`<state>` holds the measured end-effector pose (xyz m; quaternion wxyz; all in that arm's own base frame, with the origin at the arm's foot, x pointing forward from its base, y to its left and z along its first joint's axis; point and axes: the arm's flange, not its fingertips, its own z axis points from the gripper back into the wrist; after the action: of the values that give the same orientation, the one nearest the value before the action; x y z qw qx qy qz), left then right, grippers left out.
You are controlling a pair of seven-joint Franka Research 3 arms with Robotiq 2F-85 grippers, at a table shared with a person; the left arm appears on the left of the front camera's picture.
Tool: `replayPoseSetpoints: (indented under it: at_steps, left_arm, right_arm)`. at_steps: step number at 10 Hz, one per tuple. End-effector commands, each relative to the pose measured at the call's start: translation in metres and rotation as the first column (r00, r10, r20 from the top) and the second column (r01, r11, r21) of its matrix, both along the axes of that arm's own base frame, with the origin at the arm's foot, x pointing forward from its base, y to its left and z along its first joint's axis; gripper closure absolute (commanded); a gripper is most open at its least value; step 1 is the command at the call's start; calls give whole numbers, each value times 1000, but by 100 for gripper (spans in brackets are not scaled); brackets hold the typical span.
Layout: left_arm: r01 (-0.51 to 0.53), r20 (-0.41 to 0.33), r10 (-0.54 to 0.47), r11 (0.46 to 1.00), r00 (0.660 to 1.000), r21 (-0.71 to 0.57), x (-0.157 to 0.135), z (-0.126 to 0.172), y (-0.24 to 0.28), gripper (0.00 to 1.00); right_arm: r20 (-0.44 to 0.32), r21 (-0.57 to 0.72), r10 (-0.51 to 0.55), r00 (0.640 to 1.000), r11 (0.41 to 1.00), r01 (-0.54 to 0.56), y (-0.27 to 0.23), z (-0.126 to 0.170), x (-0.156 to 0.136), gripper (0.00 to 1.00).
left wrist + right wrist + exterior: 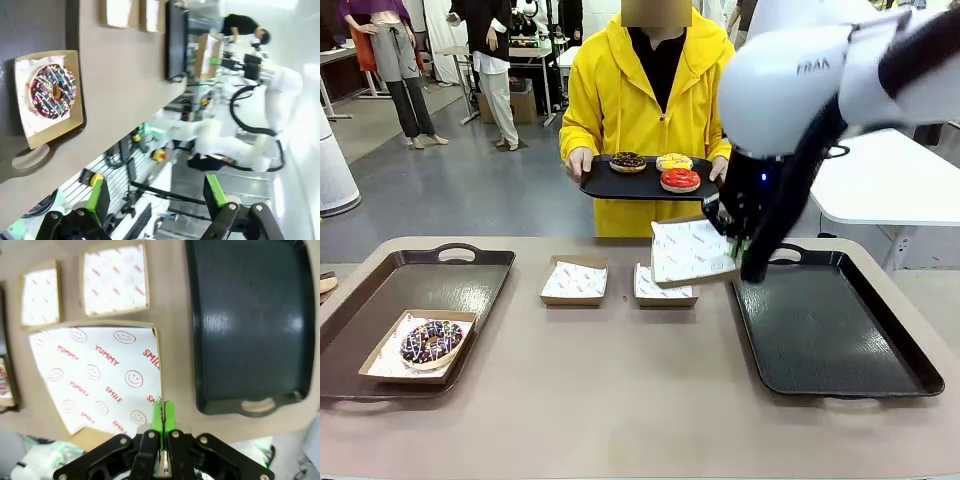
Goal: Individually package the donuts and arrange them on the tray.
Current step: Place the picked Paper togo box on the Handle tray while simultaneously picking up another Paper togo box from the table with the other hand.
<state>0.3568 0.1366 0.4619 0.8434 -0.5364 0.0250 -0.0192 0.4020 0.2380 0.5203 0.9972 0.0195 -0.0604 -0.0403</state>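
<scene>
A person across the table holds a black serving tray carrying three donuts: chocolate, yellow and red. A chocolate donut with sprinkles lies in a paper-lined cardboard box on the left tray. My right gripper is shut on the edge of an empty lined box, held tilted above the table beside the right tray. My left gripper is open and holds nothing, off the table's edge.
Two empty lined boxes sit mid-table, also seen from the right wrist. The right tray is bare. People stand in the far background.
</scene>
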Motion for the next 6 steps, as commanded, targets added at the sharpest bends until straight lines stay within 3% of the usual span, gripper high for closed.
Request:
replayPoseSetpoints:
  at_steps: [1, 3, 4, 6]
  left_arm:
    - [-50, -9, 49, 990, 999, -134, 19, -15, 26, 2]
    - [-86, -41, 80, 984, 996, -156, 21, -26, 35, 2]
    - [-118, -69, 111, 987, 991, -105, 22, -34, 39, 2]
    - [-92, -48, 86, 986, 995, -141, 14, -30, 35, 2]
  right_arm:
    - [-18, -28, -1, 1000, 1000, 1, 12, 12, 42, 100]
    - [-10, -9, -7, 1000, 1000, 7, 11, 17, 73, 100]
    - [-10, -6, -8, 1000, 1000, 8, 12, 17, 90, 100]
    - [-24, -18, -17, 1000, 1000, 17, 15, 18, 115, 100]
